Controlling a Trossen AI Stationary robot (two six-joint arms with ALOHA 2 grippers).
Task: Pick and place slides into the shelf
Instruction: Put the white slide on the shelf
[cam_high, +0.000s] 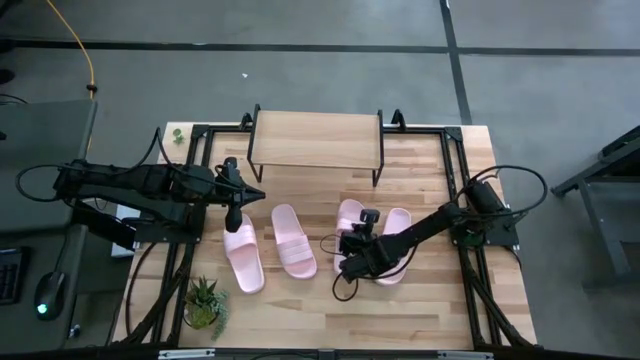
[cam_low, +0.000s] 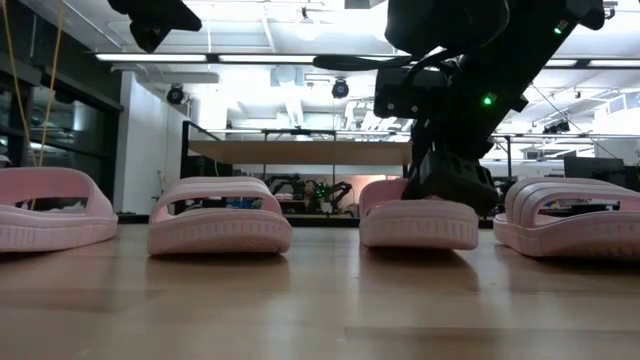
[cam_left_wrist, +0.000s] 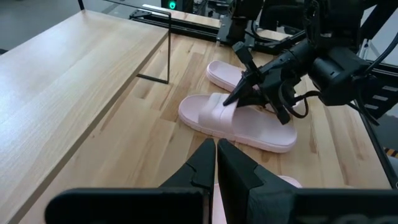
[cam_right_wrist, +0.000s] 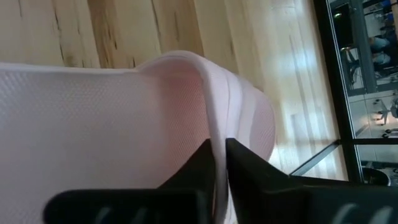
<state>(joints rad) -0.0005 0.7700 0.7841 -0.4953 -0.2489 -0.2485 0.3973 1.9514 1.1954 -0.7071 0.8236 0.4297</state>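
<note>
Four pale pink slides lie in a row on the table: the leftmost (cam_high: 243, 258), the second (cam_high: 293, 240), the third (cam_high: 349, 212) and the fourth (cam_high: 398, 240). They rest on their soles, toes not all pointing the same way. The shelf (cam_high: 315, 140) stands at the far edge, its plank top (cam_left_wrist: 68, 74) bare. My right gripper (cam_high: 352, 258) is down on the third slide (cam_low: 420, 222) and shut on it. My left gripper (cam_high: 235, 218) hangs shut and empty above the leftmost slide (cam_low: 50, 210), high over it in the low view (cam_low: 158, 22). My right gripper (cam_right_wrist: 219, 155) pinches the third slide's wide strap (cam_right_wrist: 208, 93) between its two fingers, at the strap's edge, with the strap wall standing in the narrow gap. The fingers slant down from the table's right side (cam_left_wrist: 239, 93). The slide's sole (cam_low: 420, 243) sits on the table.
A small potted plant (cam_high: 205, 300) stands near the table's near left corner. Black metal rails (cam_high: 455, 170) run along the table's left, right and far sides. Bare wood lies between the slides and the shelf (cam_high: 310, 185).
</note>
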